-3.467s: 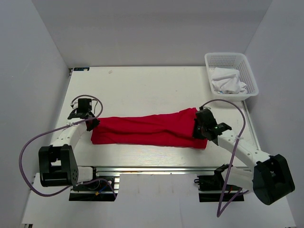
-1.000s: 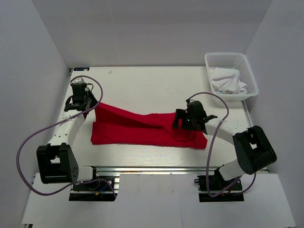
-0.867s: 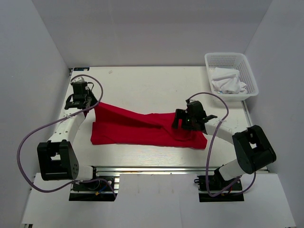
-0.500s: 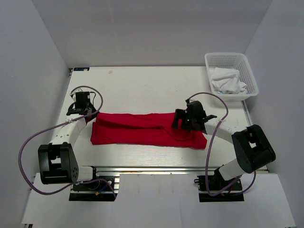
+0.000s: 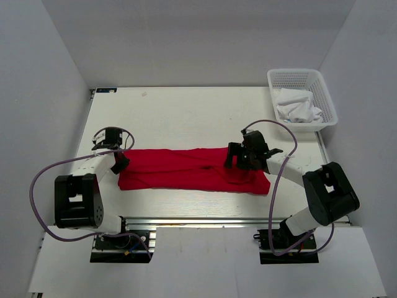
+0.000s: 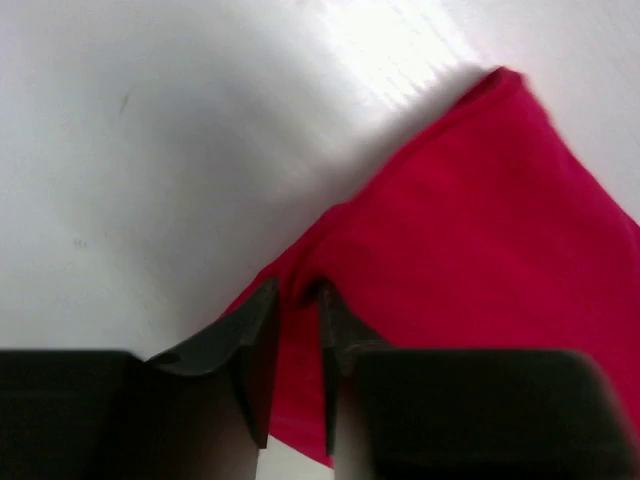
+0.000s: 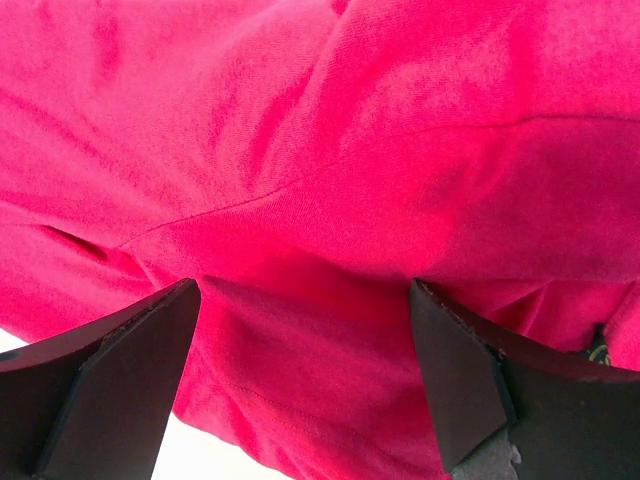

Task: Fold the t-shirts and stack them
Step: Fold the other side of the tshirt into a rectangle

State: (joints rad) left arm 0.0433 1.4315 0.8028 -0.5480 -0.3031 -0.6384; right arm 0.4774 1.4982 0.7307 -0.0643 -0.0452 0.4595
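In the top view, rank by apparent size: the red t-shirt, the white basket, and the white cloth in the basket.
Largest: red t-shirt.
Then: white basket.
Smallest: white cloth, lying inside the basket.
The gaps are plain, no ties.

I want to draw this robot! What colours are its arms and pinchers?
The left arm and right arm are white tubes with chunky black joints. A purplish-grey cable loops beside each. The left gripper and right gripper have dark, wedge-shaped fingers.
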